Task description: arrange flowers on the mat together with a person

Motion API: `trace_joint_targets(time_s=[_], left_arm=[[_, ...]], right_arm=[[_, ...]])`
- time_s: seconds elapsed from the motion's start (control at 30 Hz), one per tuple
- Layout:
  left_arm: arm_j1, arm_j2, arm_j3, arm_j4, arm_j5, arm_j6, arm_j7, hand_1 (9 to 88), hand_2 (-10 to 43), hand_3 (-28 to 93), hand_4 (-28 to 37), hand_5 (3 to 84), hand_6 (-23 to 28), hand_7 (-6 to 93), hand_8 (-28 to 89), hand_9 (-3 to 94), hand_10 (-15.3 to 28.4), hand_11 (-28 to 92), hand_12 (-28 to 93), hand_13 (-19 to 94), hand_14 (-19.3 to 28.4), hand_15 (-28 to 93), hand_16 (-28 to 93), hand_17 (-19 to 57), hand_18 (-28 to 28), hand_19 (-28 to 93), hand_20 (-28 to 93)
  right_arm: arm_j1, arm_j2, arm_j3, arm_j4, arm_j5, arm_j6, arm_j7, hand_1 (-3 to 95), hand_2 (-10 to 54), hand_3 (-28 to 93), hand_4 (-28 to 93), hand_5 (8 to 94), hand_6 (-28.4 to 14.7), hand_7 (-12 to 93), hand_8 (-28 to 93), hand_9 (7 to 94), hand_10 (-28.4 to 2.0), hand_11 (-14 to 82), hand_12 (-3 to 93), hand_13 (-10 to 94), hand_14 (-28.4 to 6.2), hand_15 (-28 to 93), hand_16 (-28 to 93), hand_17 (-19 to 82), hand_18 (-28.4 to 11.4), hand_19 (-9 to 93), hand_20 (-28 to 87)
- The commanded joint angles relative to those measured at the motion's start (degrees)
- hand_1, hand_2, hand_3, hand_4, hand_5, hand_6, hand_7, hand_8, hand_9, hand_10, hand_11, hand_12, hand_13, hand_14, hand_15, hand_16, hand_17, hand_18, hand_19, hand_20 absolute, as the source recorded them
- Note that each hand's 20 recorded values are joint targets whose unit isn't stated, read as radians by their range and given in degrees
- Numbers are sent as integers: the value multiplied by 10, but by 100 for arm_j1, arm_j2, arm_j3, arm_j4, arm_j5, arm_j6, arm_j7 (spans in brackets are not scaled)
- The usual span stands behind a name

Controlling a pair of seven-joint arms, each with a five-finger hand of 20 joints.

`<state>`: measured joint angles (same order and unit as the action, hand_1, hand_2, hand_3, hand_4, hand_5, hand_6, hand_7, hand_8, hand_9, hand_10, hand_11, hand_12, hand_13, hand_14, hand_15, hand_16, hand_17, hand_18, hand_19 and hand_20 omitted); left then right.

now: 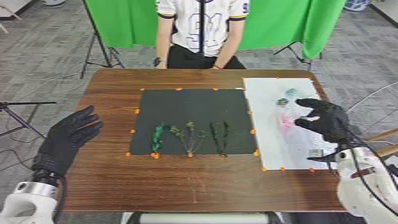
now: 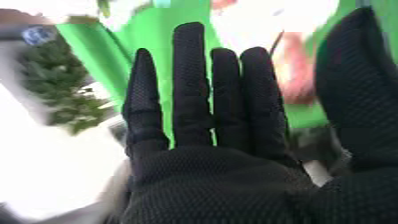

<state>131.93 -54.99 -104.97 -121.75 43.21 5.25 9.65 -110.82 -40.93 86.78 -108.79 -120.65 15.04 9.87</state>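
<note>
Left hand [image 1: 67, 134]: nine o'clock on the table [image 1: 213, 192], fingers loosely spread and empty, clear of the stems; best parked there.
Black mat [image 1: 191, 107]: near the clock's centre, and probably where the arrangement is being built.
Leafy stem [image 1: 158, 138]: toward seven o'clock on that mat, standing lengthwise.
Branching sprig [image 1: 190, 136]: six o'clock, its thin arms fanned toward twelve.
Narrow-leaved stem [image 1: 219, 137]: toward five o'clock, roughly parallel to the leafy one.
White sheet [image 1: 275, 157]: three o'clock from the black mat, likely the supply side.
Pink blooms [image 1: 285, 123]: just nine o'clock of the sheet's middle, pale and hard to tell apart.
Blue-green blooms [image 1: 286, 97]: near twelve o'clock on the sheet, lying close together.
Right hand [image 1: 330, 120]: toward three o'clock on the sheet, wide open, fingers straight and thumb well apart; nothing seen in its grasp.
Next pick: I judge a bloom is wanted. Come down from above, pinch low on one stem with thumb and fingertips, lift straight up so neighbours don't drag, then lower it above the greens, petals toward twelve, and release softly.
</note>
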Motion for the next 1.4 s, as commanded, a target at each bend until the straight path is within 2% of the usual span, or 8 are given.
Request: trace_joint_targets(time_s=[0.03,0.3,0.4,0.73,0.83,1.0,1.17,1.4], left_arm=[[138,-33,-24,-27,1,65,-10,270,-23,718,-257,367,45,177,-84,325,118,242,172,285,150,326,-9,-53,205,494,66],[69,-20,-5,-6,22,20,-31,270,-24,718,-257,369,46,179,-85,325,118,242,172,286,150,332,-11,-53,206,494,67],[72,-18,-3,-1,12,43,-28,269,-23,718,-257,370,47,179,-85,326,118,243,172,285,151,332,-11,-54,206,494,67],[87,62,-17,-5,2,52,2,270,-22,718,-257,369,47,179,-85,326,118,242,172,287,149,332,-12,-54,206,494,67],[99,92,-36,-13,1,52,-9,270,-22,717,-257,370,47,179,-85,326,118,242,172,287,149,332,-12,-53,206,494,67],[130,85,-64,-28,3,59,-12,271,-21,717,-257,370,47,179,-85,326,118,243,172,287,149,332,-12,-54,206,495,67],[152,115,-105,-48,-3,60,-7,271,-21,717,-257,371,47,180,-85,326,117,244,172,287,150,334,-12,-54,206,495,67],[396,247,-409,-97,58,112,-147,271,-21,717,-257,371,47,179,-85,325,118,243,171,287,150,333,-12,-54,206,494,66]], right_arm=[[157,219,-357,50,-1313,-292,-13,296,-95,802,-283,385,2,208,-139,406,-41,117,201,410,-59,414,218,147,-169,483,269],[608,480,-998,317,-1448,-219,324,284,-95,816,-283,405,11,204,-143,433,-34,112,191,483,-50,410,202,160,-169,487,270],[832,514,-1136,380,-1471,-643,306,289,-95,818,-283,410,12,207,-142,443,-34,115,191,498,-49,418,206,165,-167,487,269],[1129,615,-1537,800,-1686,-145,271,334,-95,832,-283,478,31,233,-154,519,-40,160,188,554,-34,417,200,205,-143,502,269],[1160,626,-1583,960,-1661,75,-104,430,-95,800,-283,543,53,287,-178,587,-47,244,231,617,-3,366,291,243,-108,518,279],[1190,613,-1654,1047,-1519,539,-337,568,-95,760,-281,652,57,464,-50,773,-30,188,480,765,22,329,421,313,-69,547,324],[1339,544,-1735,987,-1460,892,-515,567,-95,783,-282,674,45,510,-11,799,-29,187,489,785,23,339,435,313,-67,588,343],[2738,314,-2862,987,-1370,1274,-908,557,-95,802,-283,674,44,520,-2,798,-32,190,494,784,20,350,442,308,-78,599,334]])
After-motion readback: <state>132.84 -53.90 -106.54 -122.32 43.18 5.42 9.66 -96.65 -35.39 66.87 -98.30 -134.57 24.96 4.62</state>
